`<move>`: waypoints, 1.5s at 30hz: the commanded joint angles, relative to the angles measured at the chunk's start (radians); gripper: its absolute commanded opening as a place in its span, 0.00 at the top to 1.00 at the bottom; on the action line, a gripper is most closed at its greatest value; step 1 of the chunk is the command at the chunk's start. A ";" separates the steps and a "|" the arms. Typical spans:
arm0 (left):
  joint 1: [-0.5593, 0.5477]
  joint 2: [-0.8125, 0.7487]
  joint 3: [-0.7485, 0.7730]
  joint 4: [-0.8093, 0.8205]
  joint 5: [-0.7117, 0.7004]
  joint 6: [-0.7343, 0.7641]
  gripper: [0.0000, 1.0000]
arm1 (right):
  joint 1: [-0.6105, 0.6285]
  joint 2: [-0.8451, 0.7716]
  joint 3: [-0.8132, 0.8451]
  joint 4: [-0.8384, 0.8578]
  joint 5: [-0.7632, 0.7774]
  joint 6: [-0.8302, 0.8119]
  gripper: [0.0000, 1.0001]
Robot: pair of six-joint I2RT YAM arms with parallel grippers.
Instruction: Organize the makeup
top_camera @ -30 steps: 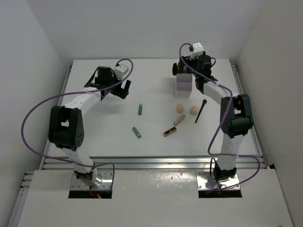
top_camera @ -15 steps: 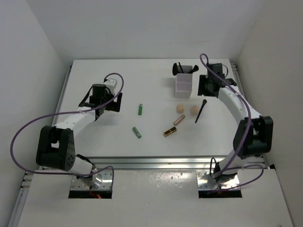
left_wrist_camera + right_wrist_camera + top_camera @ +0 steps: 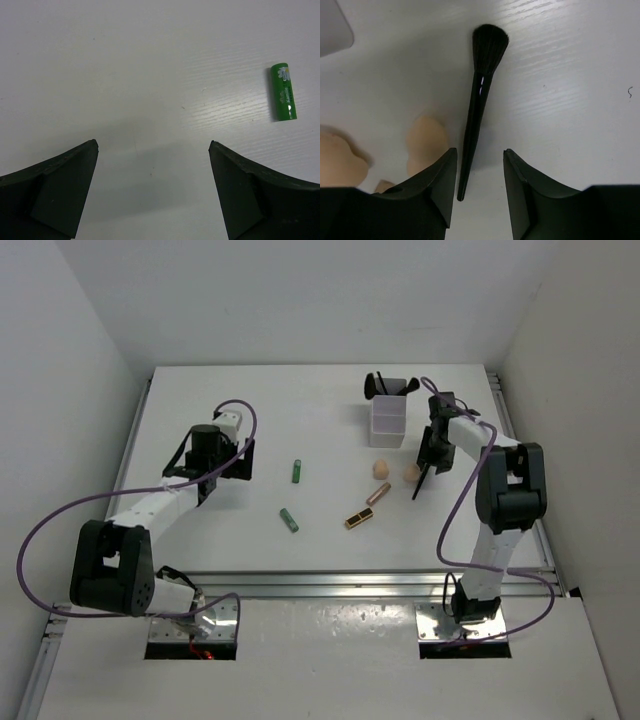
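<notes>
Since a second ago the right arm [image 3: 470, 435] has swung from the white box [image 3: 388, 420] down to the white-walled bench [image 3: 200, 530]. Right fingers [image 3: 447, 160], half closed, straddle the black brush [image 3: 481, 100] without gripping; left fingers [image 3: 85, 157] gape empty near a green tube [image 3: 283, 91].

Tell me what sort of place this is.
Likely a robot test bench: bare white walls enclose a table, a left arm and right arm are bolted at its near edge, and a brush and green tube lie loose.
</notes>
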 commanded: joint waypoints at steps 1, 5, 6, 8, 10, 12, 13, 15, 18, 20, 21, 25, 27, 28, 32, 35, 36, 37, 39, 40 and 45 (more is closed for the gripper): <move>0.000 -0.026 0.008 0.037 0.010 0.001 0.01 | -0.020 0.025 0.049 0.017 0.012 0.059 0.58; 0.000 -0.008 0.017 0.047 0.010 0.011 0.01 | -0.038 0.042 0.053 0.052 0.005 0.061 0.61; 0.000 0.003 0.026 0.047 0.010 0.011 0.01 | -0.038 0.057 0.061 0.060 -0.003 0.061 0.61; 0.000 0.012 0.026 0.047 0.010 0.011 0.01 | -0.051 0.069 0.075 0.076 -0.043 0.055 0.61; 0.000 0.023 0.035 0.047 0.010 0.011 0.01 | -0.051 0.094 0.081 0.091 -0.063 0.052 0.61; 0.000 0.023 0.044 0.047 0.010 0.020 0.01 | -0.051 0.109 0.096 0.089 -0.071 0.056 0.61; 0.000 0.034 0.045 0.047 0.010 0.020 0.01 | -0.051 0.114 0.099 0.088 -0.074 0.059 0.61; 0.000 0.034 0.045 0.047 0.010 0.029 0.01 | -0.052 0.117 0.104 0.091 -0.077 0.064 0.61; 0.000 0.043 0.045 0.047 0.010 0.029 0.01 | -0.051 0.134 0.122 0.057 -0.037 0.059 0.62; 0.000 0.043 0.045 0.047 0.010 0.029 0.01 | -0.051 0.160 0.141 0.001 -0.012 0.052 0.63; 0.000 0.043 0.045 0.047 0.001 0.029 0.01 | -0.047 0.166 0.148 -0.010 -0.003 0.040 0.63; 0.000 0.043 0.045 0.066 -0.017 0.048 0.01 | -0.052 0.158 0.107 -0.016 0.032 0.024 0.67; 0.000 0.043 0.054 0.066 -0.018 0.057 0.01 | -0.051 0.158 0.085 -0.015 0.031 0.015 0.70; 0.000 0.043 0.054 0.066 -0.018 0.057 0.01 | -0.047 0.163 0.088 -0.024 0.018 0.016 0.72; 0.000 0.043 0.054 0.076 -0.018 0.066 0.01 | -0.054 0.149 0.078 -0.029 0.021 0.003 0.95; 0.000 0.043 0.054 0.076 -0.018 0.075 0.01 | -0.046 0.110 0.035 -0.032 0.043 0.006 1.00; 0.000 0.043 0.054 0.076 -0.018 0.075 0.01 | -0.082 0.084 0.021 -0.012 0.043 -0.006 1.00; 0.000 0.034 0.054 0.076 -0.018 0.075 0.01 | -0.086 0.048 -0.031 -0.001 0.043 -0.013 1.00; 0.000 0.034 0.054 0.076 -0.018 0.075 0.01 | -0.086 -0.051 -0.092 0.083 0.032 -0.067 1.00; 0.000 0.025 0.054 0.076 -0.018 0.075 0.01 | -0.081 -0.082 -0.143 0.108 0.029 -0.083 1.00; 0.000 0.015 0.045 0.076 0.010 0.075 0.01 | -0.031 -0.381 -0.275 0.295 0.066 -0.223 1.00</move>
